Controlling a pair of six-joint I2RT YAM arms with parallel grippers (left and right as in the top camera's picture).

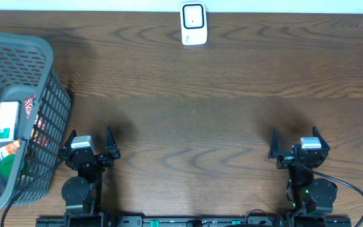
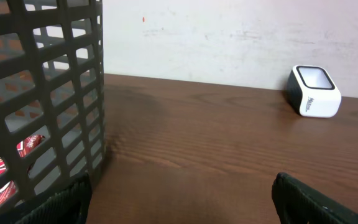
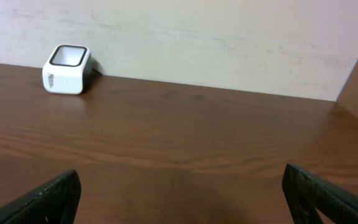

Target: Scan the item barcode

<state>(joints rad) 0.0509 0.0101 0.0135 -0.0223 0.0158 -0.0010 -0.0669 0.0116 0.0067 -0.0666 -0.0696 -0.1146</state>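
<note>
Found left gripper (image 1: 91, 139) with jaws spread wide, holding nothing; right gripper (image 1: 295, 140) likewise spread and empty. Located candidate items inside the basket (image 1: 54, 107), just to the outer left of the left gripper: a flat white-and-green packet (image 1: 7, 120) and a red printed wrapper (image 1: 35, 121), both below the rim. Located scanner (image 1: 193, 24) well ahead of both grippers, ahead-right of the left one and ahead-left of the right one. Judged step in hand as reaching for an item, not yet begun. Judged best done with the left gripper: rising above the rim, descending straight into the basket, closing across the packet's short edges, keeping clear of the mesh wall. Could not make out any barcode in these views; judged a turn of the packet likely needed to face the code toward the scanner window. Recorded materials: basket of dark grey rigid plastic, open rectangular lattice, walls flaring outward; wrapper glossy and crinkled, probably slippery; packet flat and box-like, probably firmer. Scanner a small white rounded block with dark-framed slanted window. Table (image 1: 194, 113) of brown wood grain, matte, smooth.
</note>
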